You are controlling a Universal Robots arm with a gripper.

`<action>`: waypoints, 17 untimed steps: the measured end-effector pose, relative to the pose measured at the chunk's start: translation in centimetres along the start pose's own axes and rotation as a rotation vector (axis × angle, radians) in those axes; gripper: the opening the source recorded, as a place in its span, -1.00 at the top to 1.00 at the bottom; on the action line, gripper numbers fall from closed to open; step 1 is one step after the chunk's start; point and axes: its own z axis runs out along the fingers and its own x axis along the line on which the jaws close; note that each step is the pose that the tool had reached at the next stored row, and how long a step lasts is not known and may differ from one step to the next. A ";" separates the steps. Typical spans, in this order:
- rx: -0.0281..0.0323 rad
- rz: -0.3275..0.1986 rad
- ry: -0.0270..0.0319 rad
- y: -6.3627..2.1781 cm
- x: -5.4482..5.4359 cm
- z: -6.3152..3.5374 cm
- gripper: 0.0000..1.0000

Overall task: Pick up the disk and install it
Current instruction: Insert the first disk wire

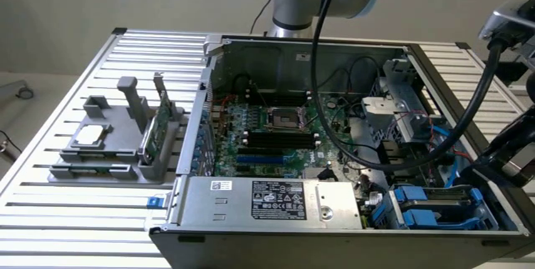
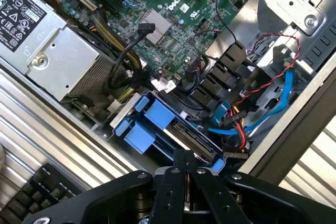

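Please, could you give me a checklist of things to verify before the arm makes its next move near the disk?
1. The gripper is shut and empty: ok.
2. The disk lies inside the computer case, blue rails fitted: ok.
3. The disk is fully seated: cannot tell.
4. The gripper is clear of the disk: cannot tell.
5. The blue cable is away from the gripper: ok.

Opened computer case on bench: materials and finish

Silver ribbed metal table (image 1: 67,231), matt; grey sheet-metal power supply box (image 1: 217,205), dull sheen (black printed label, slightly glossy); green lacquered circuit board (image 1: 267,128); disk (image 2: 155,124) in smooth blue plastic rails; matt black gripper (image 2: 185,155).
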 end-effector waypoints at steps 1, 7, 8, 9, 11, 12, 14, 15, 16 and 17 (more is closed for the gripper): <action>-0.0018 0.012 0.0021 0.00 0.0 0.00 0.79; -0.0120 0.083 0.0136 0.00 0.0 0.00 0.79; -0.0136 0.095 0.0153 0.00 0.0 0.00 0.79; -0.0151 0.107 0.0169 0.00 0.0 0.00 0.79; -0.0171 0.132 0.0188 0.00 0.0 0.00 0.79; -0.0175 0.146 0.0188 0.00 0.0 0.00 0.79; -0.0180 0.177 0.0180 0.00 0.0 0.01 0.79; -0.0179 0.192 0.0173 0.00 0.0 0.00 0.79; -0.0179 0.208 0.0165 0.00 0.0 0.01 0.79; -0.0179 0.224 0.0155 0.00 0.0 0.01 0.79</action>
